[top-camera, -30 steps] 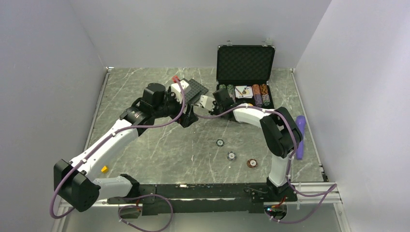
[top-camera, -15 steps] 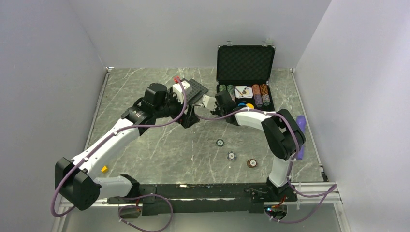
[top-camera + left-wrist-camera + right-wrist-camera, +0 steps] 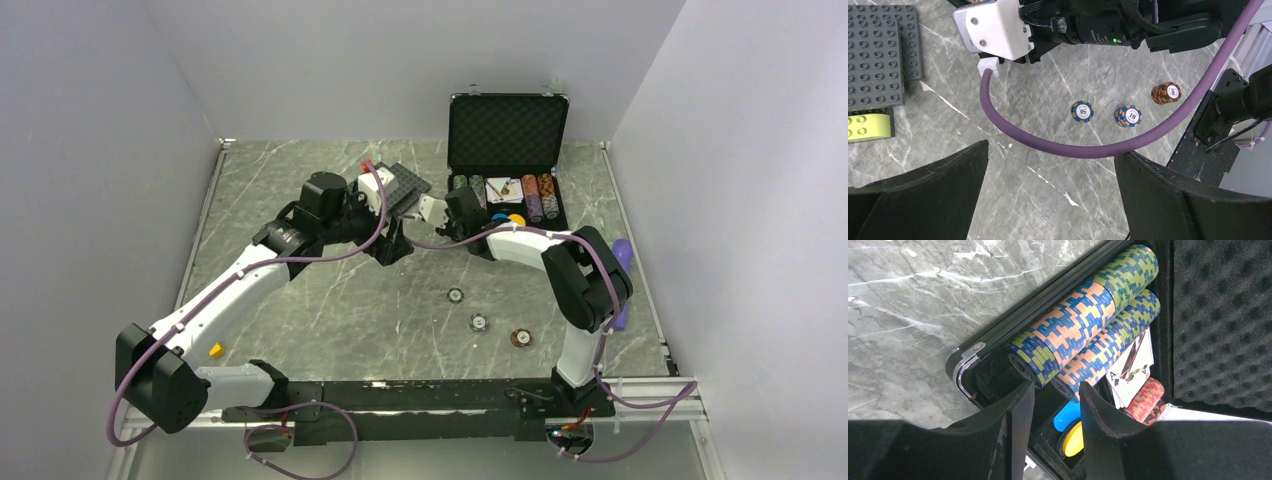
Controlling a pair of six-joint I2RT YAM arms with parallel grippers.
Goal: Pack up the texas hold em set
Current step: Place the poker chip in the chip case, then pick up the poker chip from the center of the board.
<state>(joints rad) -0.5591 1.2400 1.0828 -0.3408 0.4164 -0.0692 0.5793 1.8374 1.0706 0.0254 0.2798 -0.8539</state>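
The black briefcase (image 3: 507, 128) stands open at the back right, its foam lid (image 3: 1220, 315) upright. In its tray lie rows of chips (image 3: 1083, 325), cards (image 3: 1133, 367), a red chip stack (image 3: 1146, 397), a blue disc (image 3: 1066, 415) and a yellow disc (image 3: 1074, 438). My right gripper (image 3: 1055, 386) hovers over the tray's near left corner, open, holding nothing; it is at the case's left edge (image 3: 447, 207). Three loose chips lie on the table (image 3: 1082, 111), (image 3: 1128, 115), (image 3: 1166, 93). My left gripper (image 3: 1051, 150) is wide open above bare marble, beside the right wrist (image 3: 392, 245).
Dark grey studded plates (image 3: 878, 55) and a yellow brick (image 3: 868, 125) lie left of the case. The right arm's purple cable (image 3: 1058, 147) crosses just beyond my left fingers. A purple object (image 3: 622, 285) lies at the table's right edge, a small yellow piece (image 3: 215, 350) near left.
The right gripper's jaws have spread a little wider and its arm has shifted slightly, uncovering the blue and yellow discs in the case. The left arm has stayed put.
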